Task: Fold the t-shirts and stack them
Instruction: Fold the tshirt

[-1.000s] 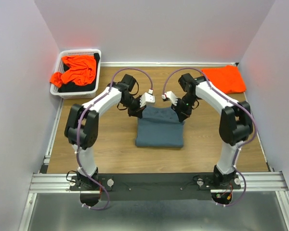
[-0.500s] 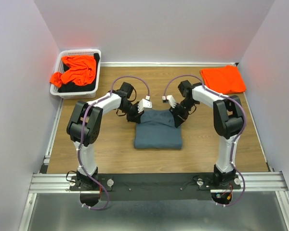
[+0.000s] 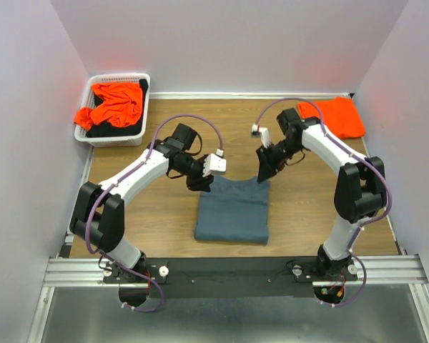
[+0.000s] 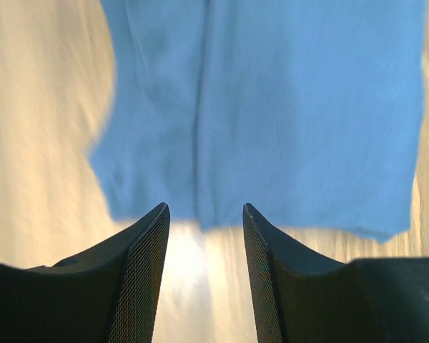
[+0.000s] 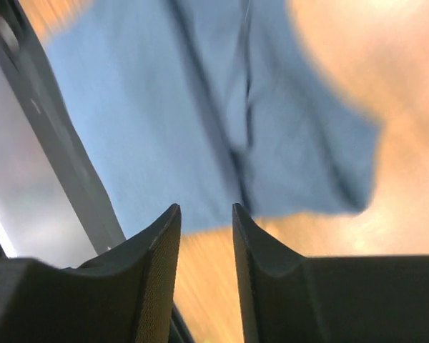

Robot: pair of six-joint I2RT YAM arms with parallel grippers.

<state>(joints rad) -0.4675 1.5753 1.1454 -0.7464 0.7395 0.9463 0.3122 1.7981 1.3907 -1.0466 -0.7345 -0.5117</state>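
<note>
So, neither of your grippers has hold of anything. The left gripper (image 4: 206, 271) has its jaws partly apart, and only bare table (image 3: 164, 221) shows through the gap. The right gripper (image 5: 206, 264) is the same, with a narrower gap. The blue-grey t-shirt (image 3: 232, 212) lies folded flat mid-table between the arms, a gripper at each far corner. A folded orange t-shirt (image 3: 334, 116) sits at the far right corner. A crumpled orange t-shirt (image 3: 114, 103) is in the white basket (image 3: 118, 138), far left.
</note>
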